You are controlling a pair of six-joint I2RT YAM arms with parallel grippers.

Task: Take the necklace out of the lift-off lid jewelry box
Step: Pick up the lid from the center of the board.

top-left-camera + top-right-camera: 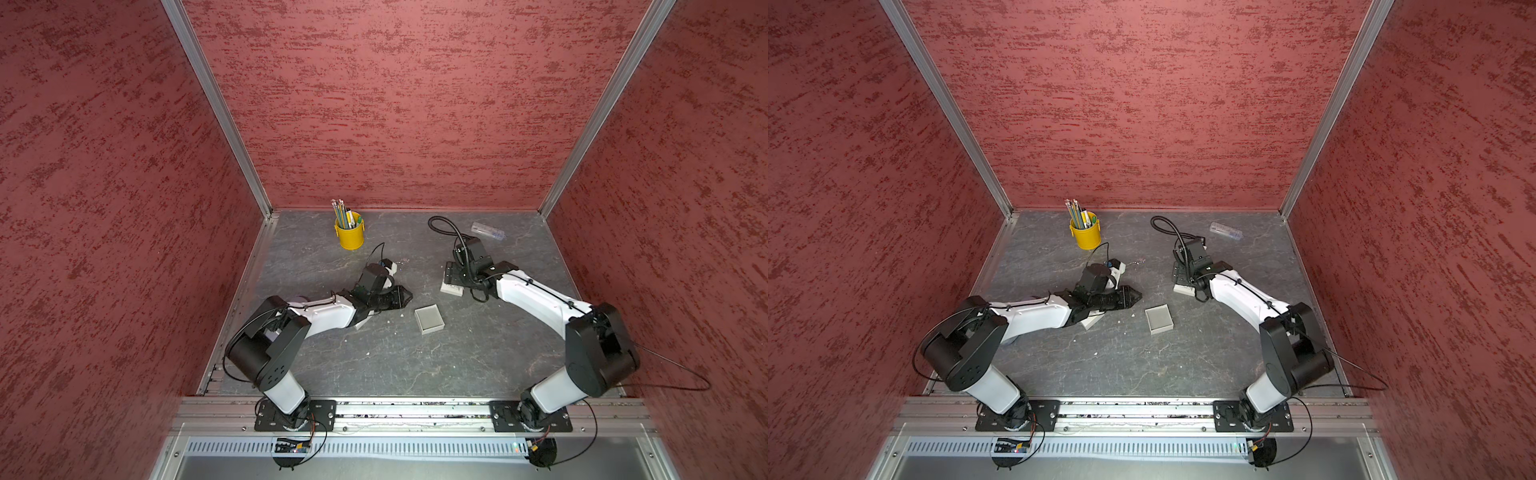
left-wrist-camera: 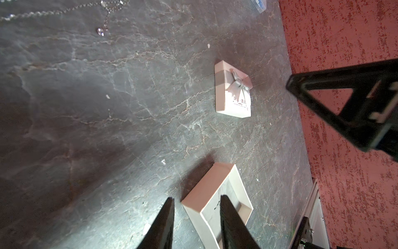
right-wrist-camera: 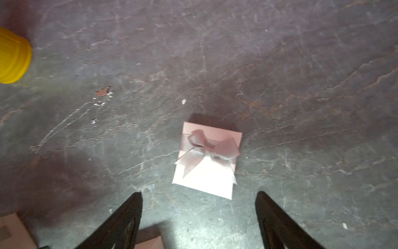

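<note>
Necklace (image 3: 71, 121) loose on bench (image 1: 374, 365), box (image 1: 429, 319) lidless, lid (image 3: 206, 172) aside; left tool (image 2: 197, 197) and right tool (image 3: 199, 193) both apart, empty.

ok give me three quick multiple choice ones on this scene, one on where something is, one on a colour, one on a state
1. The necklace lies: A in the pencil cup; B on the table; C on the bow lid.
2. The pencil cup is: A yellow; B blue; C green.
3. The right gripper is: A shut on the bow lid; B open; C shut on the necklace.
Answers: 1 B, its chain is spread on bare table. 2 A, its wall is bright yellow. 3 B, its fingers stand wide apart and the bow lid lies free.
</note>
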